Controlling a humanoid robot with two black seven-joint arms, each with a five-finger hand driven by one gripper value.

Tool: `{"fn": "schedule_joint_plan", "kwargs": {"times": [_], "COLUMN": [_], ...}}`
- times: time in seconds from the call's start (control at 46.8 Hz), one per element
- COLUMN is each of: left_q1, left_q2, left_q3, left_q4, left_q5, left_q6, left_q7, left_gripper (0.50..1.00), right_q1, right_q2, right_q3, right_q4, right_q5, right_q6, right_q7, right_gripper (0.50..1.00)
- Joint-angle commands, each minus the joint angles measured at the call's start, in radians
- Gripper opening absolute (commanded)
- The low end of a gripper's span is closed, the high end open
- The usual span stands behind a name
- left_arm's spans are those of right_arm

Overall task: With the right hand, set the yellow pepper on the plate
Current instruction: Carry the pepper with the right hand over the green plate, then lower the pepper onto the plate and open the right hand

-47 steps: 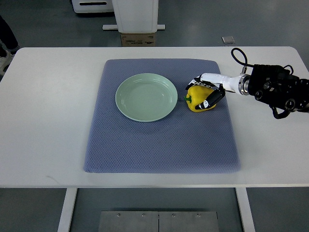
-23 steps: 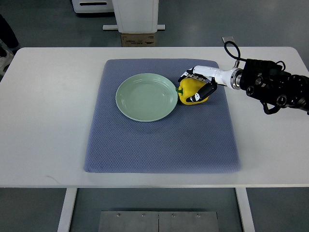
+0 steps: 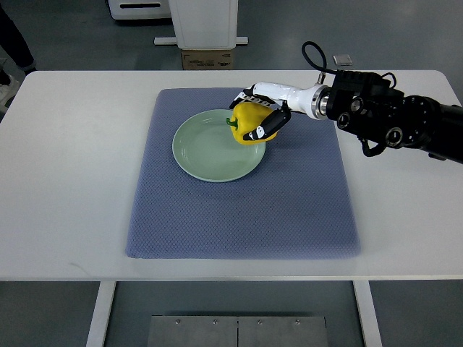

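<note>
My right hand (image 3: 255, 116) comes in from the right edge and is shut on the yellow pepper (image 3: 247, 123). It holds the pepper above the right rim of the pale green plate (image 3: 206, 152). The pepper's green stem points left, toward the plate's middle. The plate lies on the upper middle of the blue mat (image 3: 239, 210) and holds nothing. My left arm is out of view.
The mat lies on a white table (image 3: 65, 166). A cardboard box (image 3: 206, 59) and a white stand (image 3: 202, 22) are behind the table's far edge. A small grey object (image 3: 342, 59) lies at the far edge. A person's leg (image 3: 14, 36) shows at the top left.
My right hand has lifted the pepper off the mat and carried it left, from beside the plate to over its right rim. The arm has reached further over the table.
</note>
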Motion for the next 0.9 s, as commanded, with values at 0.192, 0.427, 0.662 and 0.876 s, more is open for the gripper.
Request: {"fn": "schedule_joint_plan", "kwargs": {"times": [0.192, 0.427, 0.662, 0.876], "left_q1": [0.0, 0.0, 0.0, 0.0], "left_q2": [0.0, 0.0, 0.0, 0.0], "left_q3": [0.0, 0.0, 0.0, 0.0], "left_q4": [0.0, 0.0, 0.0, 0.0], "left_q5": [0.0, 0.0, 0.0, 0.0], "left_q6": [0.0, 0.0, 0.0, 0.0], "left_q7": [0.0, 0.0, 0.0, 0.0], "left_gripper": [1.0, 1.0, 1.0, 1.0], "right_q1": [-0.029, -0.061, -0.067, -0.073], "right_q2": [0.064, 0.064, 0.064, 0.064], "right_q3": [0.001, 0.001, 0.002, 0.03], "right_q4": [-0.103, -0.134, -0.132, -0.131], "right_q5": [0.05, 0.05, 0.051, 0.051], "right_q6": [-0.004, -0.004, -0.002, -0.002], "right_q7": [-0.022, -0.032, -0.035, -0.03], "right_gripper": [0.5, 0.5, 0.5, 0.5]}}
